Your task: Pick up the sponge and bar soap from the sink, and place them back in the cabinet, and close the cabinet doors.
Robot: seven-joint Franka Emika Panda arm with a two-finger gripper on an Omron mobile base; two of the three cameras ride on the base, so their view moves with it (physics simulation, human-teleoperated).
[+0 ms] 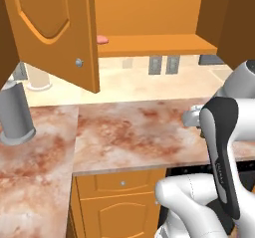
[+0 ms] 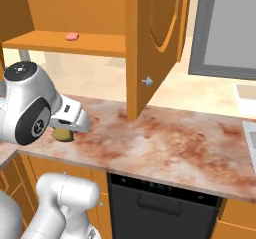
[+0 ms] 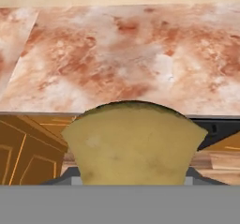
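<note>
Right base view, left to right. Upper left: bar soap [image 2: 72, 36] lies on the cabinet [image 2: 60, 42] shelf, doors open. Lower left: pincer [image 2: 64, 132] clamped on the sponge [image 2: 63, 134], held in the air in front of the marbled table [image 2: 165, 143], clear of the surface. Centre: one of the cabinet doors [image 2: 150, 48] hangs open, silver knob facing out. Hand view: sponge [image 3: 133, 143] fills bottom centre, table edge beyond.

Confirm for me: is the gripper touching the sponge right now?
Touching. In the hand view the sponge sits clamped in the gripper; the right base view shows it tucked under the hand, in front of the counter.
</note>
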